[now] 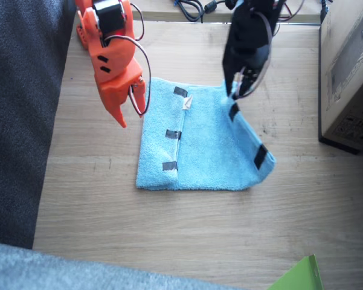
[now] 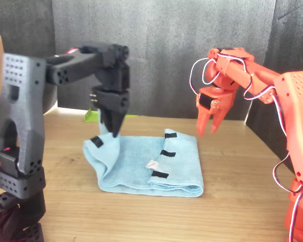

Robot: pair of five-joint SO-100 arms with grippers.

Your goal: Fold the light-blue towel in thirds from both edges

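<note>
The light-blue towel (image 1: 199,148) lies on the wooden table (image 1: 169,241). One short edge is folded in over the middle, with its three black strips (image 1: 173,134) and a white tag (image 1: 186,103) facing up. The other edge (image 1: 247,136) is lifted off the table, and its black strips show along the raised flap. My black left gripper (image 1: 234,93) is shut on that raised edge near its far corner, also seen in the front view (image 2: 114,132). My orange right gripper (image 1: 133,112) hovers open beside the folded side of the towel (image 2: 156,161), holding nothing (image 2: 209,128).
A cardboard box (image 1: 350,72) stands close to the left arm's side of the towel. Dark grey fabric (image 1: 18,121) borders the table beyond the right arm. A green object (image 1: 302,277) lies at the table's edge. Cables (image 1: 190,7) run behind the arms.
</note>
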